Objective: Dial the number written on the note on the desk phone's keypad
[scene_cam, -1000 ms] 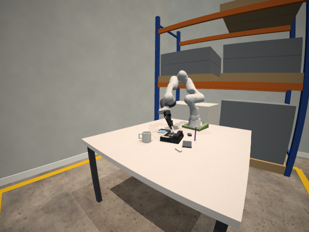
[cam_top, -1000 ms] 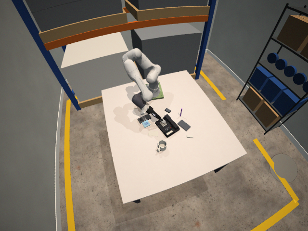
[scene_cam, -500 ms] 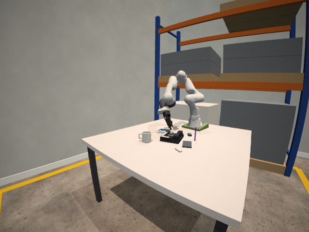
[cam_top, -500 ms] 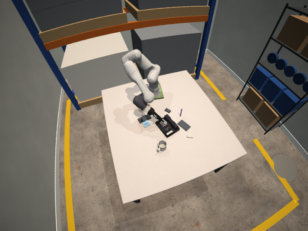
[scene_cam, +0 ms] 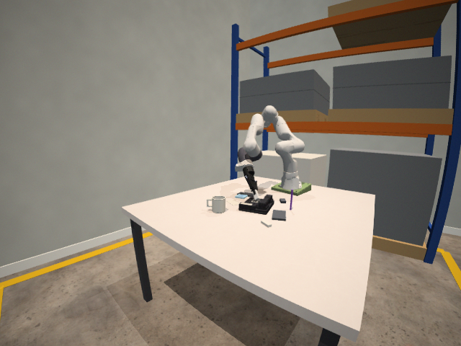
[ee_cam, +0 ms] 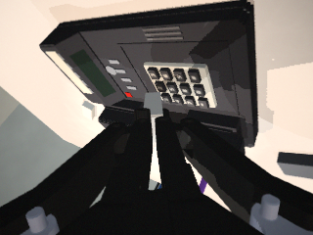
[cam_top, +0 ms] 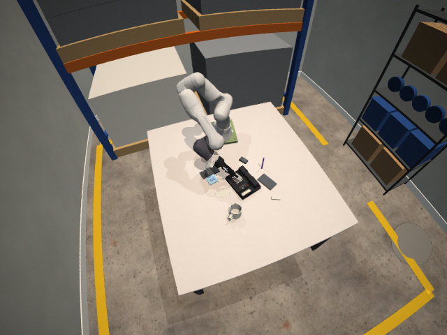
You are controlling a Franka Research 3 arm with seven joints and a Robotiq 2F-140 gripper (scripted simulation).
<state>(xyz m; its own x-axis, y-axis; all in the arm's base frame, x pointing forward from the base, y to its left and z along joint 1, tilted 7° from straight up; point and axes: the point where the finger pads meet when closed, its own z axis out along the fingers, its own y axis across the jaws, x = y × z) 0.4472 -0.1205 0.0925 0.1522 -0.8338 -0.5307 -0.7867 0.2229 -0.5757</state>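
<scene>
A black desk phone [cam_top: 243, 183] [scene_cam: 256, 205] [ee_cam: 161, 64] lies on the white table [cam_top: 260, 234] [scene_cam: 316, 241]. Its handset [cam_top: 249, 175] [ee_cam: 245, 69] rests in the cradle. The keypad [ee_cam: 178, 87] has dark keys on a pale panel, with a green display [ee_cam: 90, 73] and a red button [ee_cam: 128, 95] beside it. My gripper [ee_cam: 154, 105] [cam_top: 235, 175] [scene_cam: 256, 196] is shut, empty, fingers pressed together. Its pale tips stand at the near edge of the keypad, just above it. A blue note [cam_top: 211, 179] [scene_cam: 240, 195] lies left of the phone.
A white mug [cam_top: 235, 211] [scene_cam: 217, 204] stands in front of the phone. A dark pad [cam_top: 267, 181] [scene_cam: 279, 215], a small black block [cam_top: 243, 159] [scene_cam: 282, 200], a purple pen [cam_top: 262, 162] [scene_cam: 291, 199] and a white eraser [cam_top: 275, 197] [scene_cam: 266, 223] lie to the phone's right.
</scene>
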